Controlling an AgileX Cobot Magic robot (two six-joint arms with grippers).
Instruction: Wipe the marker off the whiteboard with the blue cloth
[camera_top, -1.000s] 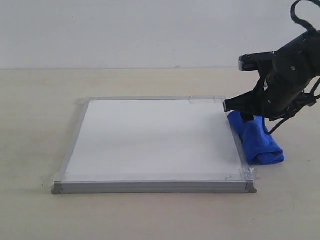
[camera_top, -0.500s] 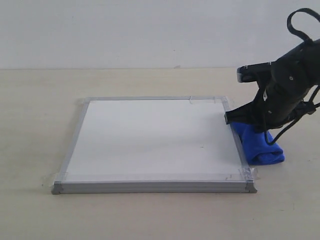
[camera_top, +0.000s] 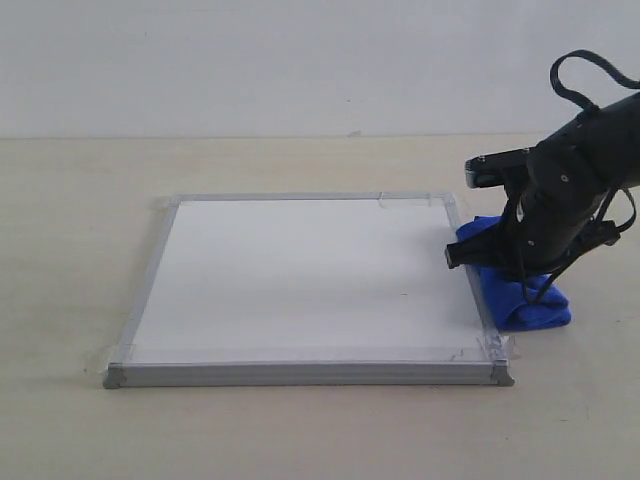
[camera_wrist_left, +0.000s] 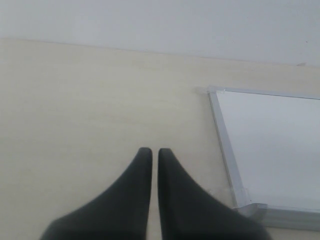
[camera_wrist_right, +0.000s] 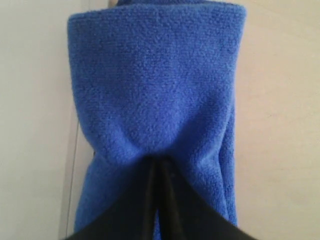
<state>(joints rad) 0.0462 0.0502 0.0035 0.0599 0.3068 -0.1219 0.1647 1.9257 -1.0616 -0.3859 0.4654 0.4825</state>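
The whiteboard (camera_top: 310, 280) lies flat on the table, white with a silver-grey frame and taped corners. No red marker line shows on it in any view. The blue cloth (camera_top: 525, 300) lies folded against the board's right edge. My right gripper (camera_top: 480, 262) is down on the cloth's middle. In the right wrist view this gripper (camera_wrist_right: 159, 162) is shut, and the cloth (camera_wrist_right: 155, 85) puckers where the tips press on it. My left gripper (camera_wrist_left: 151, 150) is shut and holds nothing. It hovers over bare table beside a corner of the whiteboard (camera_wrist_left: 275, 145) and is out of the exterior view.
The pale wooden table (camera_top: 80, 200) stretches round the board on all sides. A plain white wall (camera_top: 300, 60) stands behind it. The right arm's black cable (camera_top: 580, 65) loops above its wrist.
My right gripper has come down and a little to the left onto the cloth's middle. The cloth there has bunched up. The board has not moved.
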